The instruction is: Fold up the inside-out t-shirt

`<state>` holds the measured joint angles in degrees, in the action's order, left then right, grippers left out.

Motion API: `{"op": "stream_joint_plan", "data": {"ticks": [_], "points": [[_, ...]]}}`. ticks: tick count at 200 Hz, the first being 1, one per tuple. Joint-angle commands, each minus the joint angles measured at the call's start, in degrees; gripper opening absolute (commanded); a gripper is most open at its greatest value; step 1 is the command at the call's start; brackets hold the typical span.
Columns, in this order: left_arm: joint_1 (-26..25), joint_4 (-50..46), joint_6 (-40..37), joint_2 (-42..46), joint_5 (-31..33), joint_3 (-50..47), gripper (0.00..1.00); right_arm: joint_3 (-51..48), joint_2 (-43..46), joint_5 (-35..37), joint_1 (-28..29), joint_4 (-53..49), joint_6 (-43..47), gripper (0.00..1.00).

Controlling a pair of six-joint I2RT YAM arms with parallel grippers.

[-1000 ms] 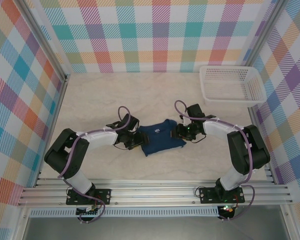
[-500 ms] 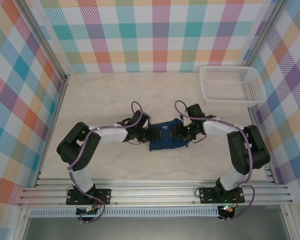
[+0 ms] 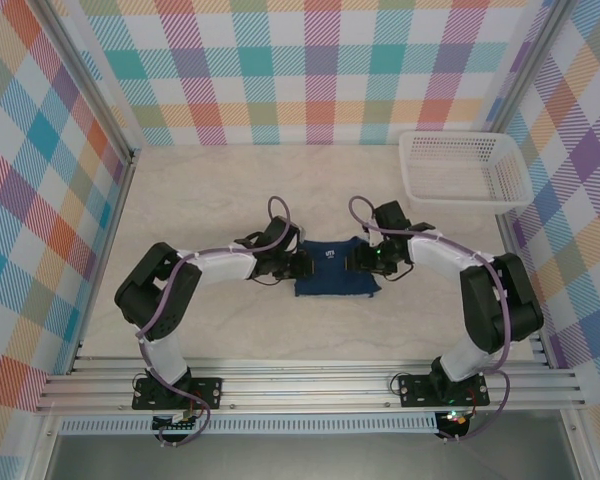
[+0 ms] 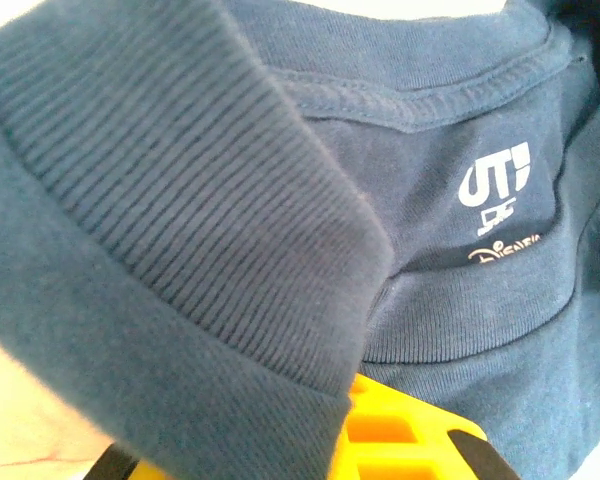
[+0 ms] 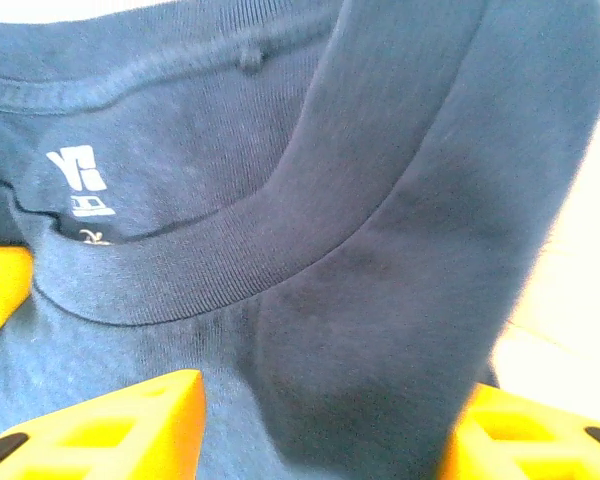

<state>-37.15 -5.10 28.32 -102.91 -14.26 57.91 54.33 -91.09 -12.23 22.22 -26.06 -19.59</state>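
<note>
1. Pinching the t-shirt (image 4: 230,200) in the left gripper (image 4: 340,445), at the bottom centre of the left wrist view.
2. Pressing that gripper's fingers (image 4: 410,440) close together there: showing one yellow finger at the bottom edge and hiding the other under a ribbed navy fold that is sweeping down from the upper left.
3. Showing the ribbed neckband (image 4: 460,320) and a white printed label (image 4: 495,185) on the right side of that same view, just beyond the pinched fold.
4. Standing the right gripper (image 5: 325,430) with its yellow fingers (image 5: 110,425) spread apart, one at the lower left corner and one at the lower right corner of the right wrist view.
5. Filling the gap between those two fingers with a thick navy fold that is rising toward the upper right and lying against the right-hand finger.
6. Lying, in the overhead view, as a small dark bundle at the centre of the frame on the pale table (image 3: 230,200), directly between the two grippers.
7. Touching the left gripper at the cloth's left edge and the right gripper at its upper right edge.
8. Sitting well apart from the white basket (image 3: 465,167) at the upper right, near the checked wall (image 3: 310,70) along the top.
</note>
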Motion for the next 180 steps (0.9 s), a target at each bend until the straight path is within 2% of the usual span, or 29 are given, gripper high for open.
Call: {"op": "stream_joint_plan", "data": {"ticks": [1,28,52,89,104,132,180], "points": [[3.9,-10.1,-10.7,2.1,3.9,4.0,0.00,3.6,4.3,5.4,0.3,-4.7,3.5,0.55],[10.0,-21.6,-20.9,1.8,10.0,9.8,0.00,6.1,6.3,7.3,0.3,-4.8,4.9,0.56],[15.3,-28.4,-29.1,-0.5,18.6,17.1,0.00,8.3,5.5,6.0,0.3,-3.8,5.3,0.56],[24.8,-34.6,-39.6,-9.1,21.1,31.7,0.00,10.1,3.4,1.6,0.3,-2.2,5.4,0.56],[28.0,-37.7,-42.8,-13.3,21.5,38.0,0.00,9.6,3.3,-0.2,0.4,-1.0,4.9,0.56],[33.0,-43.7,-47.0,-21.4,26.7,50.2,0.00,9.4,2.4,-2.2,0.4,-0.2,4.6,0.56],[37.2,-49.1,-51.5,-32.2,37.2,65.7,0.00,9.9,0.4,-2.5,0.3,-0.1,4.6,0.56]]}}
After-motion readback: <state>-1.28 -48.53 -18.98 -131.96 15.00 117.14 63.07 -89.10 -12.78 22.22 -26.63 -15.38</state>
